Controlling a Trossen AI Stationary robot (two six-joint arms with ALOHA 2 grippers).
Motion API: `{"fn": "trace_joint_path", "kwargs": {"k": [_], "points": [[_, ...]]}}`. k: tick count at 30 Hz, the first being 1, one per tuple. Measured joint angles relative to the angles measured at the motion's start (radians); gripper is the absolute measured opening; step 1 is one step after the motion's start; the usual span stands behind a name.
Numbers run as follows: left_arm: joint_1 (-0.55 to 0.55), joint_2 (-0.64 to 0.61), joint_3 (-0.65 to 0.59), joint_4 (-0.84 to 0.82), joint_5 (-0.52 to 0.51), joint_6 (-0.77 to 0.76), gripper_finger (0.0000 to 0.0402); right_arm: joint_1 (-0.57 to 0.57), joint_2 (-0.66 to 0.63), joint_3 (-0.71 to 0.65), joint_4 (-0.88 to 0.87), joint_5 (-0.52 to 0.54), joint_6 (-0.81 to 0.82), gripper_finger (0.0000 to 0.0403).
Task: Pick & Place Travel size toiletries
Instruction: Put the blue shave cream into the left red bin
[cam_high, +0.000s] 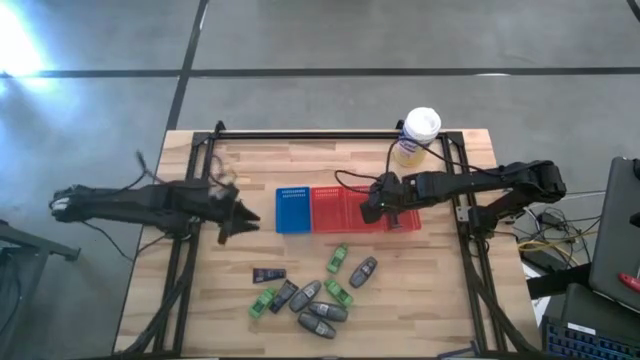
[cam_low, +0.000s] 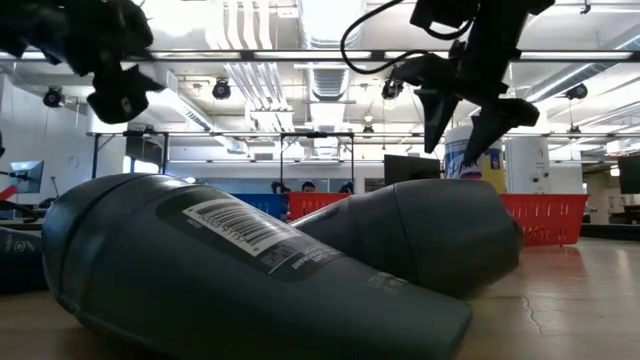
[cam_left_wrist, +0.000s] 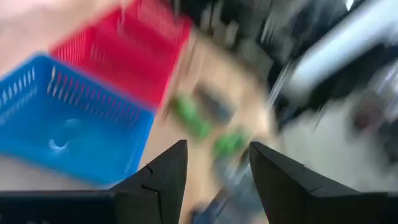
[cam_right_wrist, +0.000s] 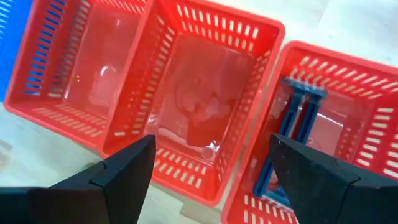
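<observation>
The toiletries lie loose on the near middle of the table: green bottles (cam_high: 337, 260), grey oval containers (cam_high: 364, 270) and small dark tubes (cam_high: 268, 274). Two grey containers (cam_low: 250, 260) lie on their sides and fill the low view. A blue razor-like stick (cam_right_wrist: 292, 134) lies in one red tray. My left gripper (cam_high: 240, 218) hovers open by the blue tray's left side, its fingers (cam_left_wrist: 168, 174) apart with nothing between them. My right gripper (cam_right_wrist: 211, 168) hangs open above the red trays (cam_high: 345, 208), holding nothing, fingers pointing down (cam_low: 470, 115).
The blue tray (cam_high: 292, 210) and the red trays (cam_right_wrist: 186, 93) stand side by side at the table's middle. A tall yellowish canister with a white lid (cam_high: 418, 135) stands at the far right. A black frame rail (cam_high: 300, 133) runs along the far edge.
</observation>
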Motion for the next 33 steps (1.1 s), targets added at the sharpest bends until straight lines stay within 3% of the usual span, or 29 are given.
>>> {"fn": "trace_joint_path", "kwargs": {"k": [2, 5, 16, 23, 28, 31, 33], "points": [[-0.025, 0.070, 0.048, -0.097, -0.001, 0.114, 0.0178, 0.004, 0.000, -0.001, 0.000, 0.000, 0.002, 0.0314], [-0.061, 0.168, 0.096, -0.180, -0.004, 0.169, 0.0178, 0.011, -0.004, -0.001, 0.000, -0.013, 0.000, 0.0319], [-0.242, 0.369, 0.148, -0.177, -0.030, 0.206, 0.0209, 0.076, -0.012, -0.002, -0.070, -0.017, -0.014, 0.0340], [-0.421, 0.471, 0.195, -0.174, -0.261, 0.199, 0.0220, 0.090, -0.013, -0.002, -0.071, -0.011, -0.033, 0.0353], [-0.474, 0.529, 0.218, -0.171, -0.409, 0.141, 0.0220, 0.090, -0.013, -0.002, -0.067, 0.010, -0.001, 0.0350], [-0.478, 0.559, 0.213, -0.125, -0.395, 0.114, 0.0220, 0.091, -0.013, -0.002, -0.062, 0.038, -0.006, 0.0345], [-0.489, 0.583, 0.214, -0.089, -0.324, 0.087, 0.0220, 0.091, -0.013, -0.002, -0.059, 0.055, -0.033, 0.0341]]}}
